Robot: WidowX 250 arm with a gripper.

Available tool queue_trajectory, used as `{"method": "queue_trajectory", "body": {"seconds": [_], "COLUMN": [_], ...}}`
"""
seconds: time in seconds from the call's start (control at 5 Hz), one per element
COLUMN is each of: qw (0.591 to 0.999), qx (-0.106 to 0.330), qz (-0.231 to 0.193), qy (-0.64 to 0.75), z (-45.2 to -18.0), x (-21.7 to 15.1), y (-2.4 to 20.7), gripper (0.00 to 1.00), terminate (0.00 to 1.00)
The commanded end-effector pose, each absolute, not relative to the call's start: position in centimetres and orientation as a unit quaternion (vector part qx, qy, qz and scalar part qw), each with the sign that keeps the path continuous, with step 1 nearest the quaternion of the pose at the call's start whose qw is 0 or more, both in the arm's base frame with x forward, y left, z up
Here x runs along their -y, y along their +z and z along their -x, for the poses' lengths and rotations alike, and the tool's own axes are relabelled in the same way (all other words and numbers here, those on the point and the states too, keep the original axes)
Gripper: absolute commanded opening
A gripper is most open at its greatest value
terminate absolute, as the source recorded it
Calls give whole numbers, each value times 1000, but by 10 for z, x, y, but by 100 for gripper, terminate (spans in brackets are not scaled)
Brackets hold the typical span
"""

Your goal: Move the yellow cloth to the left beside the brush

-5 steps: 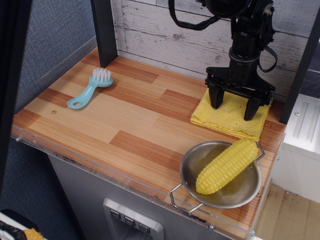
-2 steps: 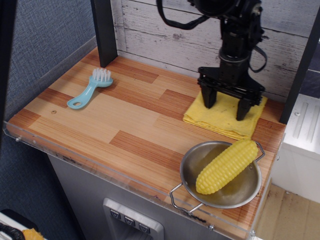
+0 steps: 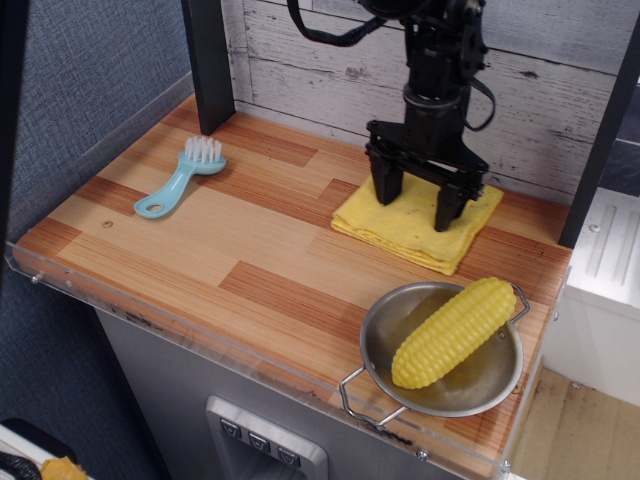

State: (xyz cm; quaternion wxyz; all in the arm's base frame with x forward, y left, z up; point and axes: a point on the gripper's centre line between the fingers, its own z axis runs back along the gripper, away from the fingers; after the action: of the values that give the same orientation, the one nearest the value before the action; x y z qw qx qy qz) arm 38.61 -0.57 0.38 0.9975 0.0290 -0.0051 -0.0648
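Note:
The yellow cloth [image 3: 400,228] lies folded and flat on the wooden table at the back, right of centre. My gripper [image 3: 415,208] stands upright over it with its jaws spread wide. Both fingertips [image 3: 386,192] press down on the cloth's top surface. The light-blue brush [image 3: 180,180] with white bristles lies at the back left of the table. It is well apart from the cloth, with bare wood between them.
A metal pan [image 3: 375,322] holding a yellow corn cob [image 3: 455,330] sits at the front right, just in front of the cloth. A black post [image 3: 208,60] stands behind the brush. A plank wall closes off the back.
My gripper has slid left across the table, and the yellow cloth has moved left with it under the fingertips. The brush, pan and corn have not moved.

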Motion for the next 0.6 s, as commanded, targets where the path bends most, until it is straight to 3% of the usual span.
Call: {"method": "queue_trajectory", "body": {"seconds": [0.0, 0.4], "qw": [1000, 999], "qx": [4, 23], "qz": [-21, -19], "qy": [-9, 29], "z": [-381, -370], "x": [-62, -105], "y": [11, 27], "gripper": [100, 100], "terminate": [0, 0]}}
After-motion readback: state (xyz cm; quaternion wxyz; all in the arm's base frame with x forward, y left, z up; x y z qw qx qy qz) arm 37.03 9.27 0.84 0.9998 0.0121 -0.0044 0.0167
